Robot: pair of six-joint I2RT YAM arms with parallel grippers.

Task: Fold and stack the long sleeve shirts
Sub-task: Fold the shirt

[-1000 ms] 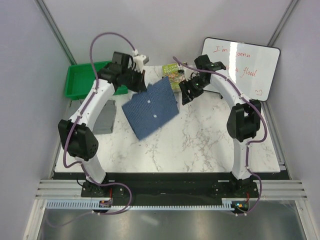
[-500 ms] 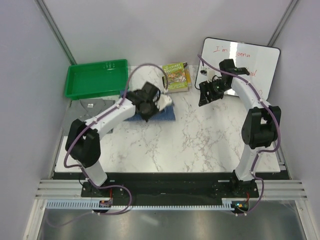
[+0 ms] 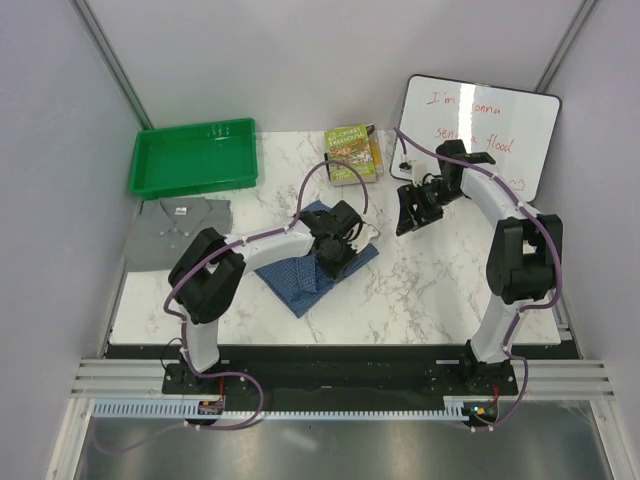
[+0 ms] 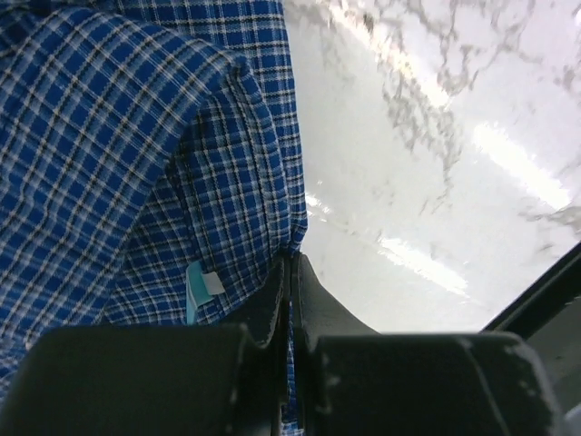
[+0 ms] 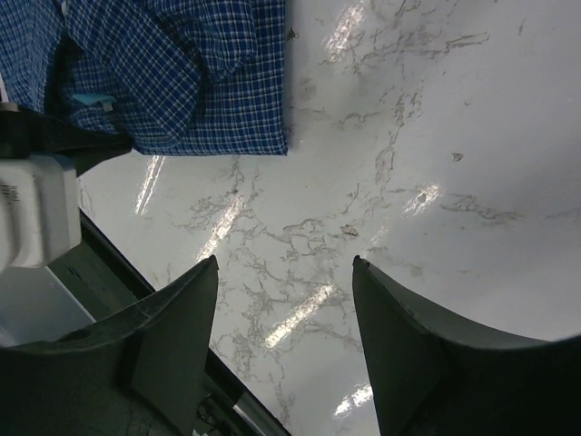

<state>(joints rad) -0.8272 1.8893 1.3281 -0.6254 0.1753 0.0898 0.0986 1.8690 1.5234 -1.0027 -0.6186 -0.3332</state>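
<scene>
Top external: left gripper [image 3: 327, 258], pinching the blue shirt [image 3: 298, 278], has dragged it from 11 o'clock to bench [image 3: 430, 295] centre; right gripper [image 3: 408, 214] hangs wide at 2 o'clock, grey shirt [image 3: 180, 228] at 9 o'clock.

Red handwriting on the whiteboard [image 3: 520, 125] read "I'm gonna" above "sen… flood", glare covering the middle. The book [image 3: 352, 152] cover's lettering and the tag [image 4: 204, 287] on the blue shirt [image 4: 109, 163] gave me nothing legible.
</scene>
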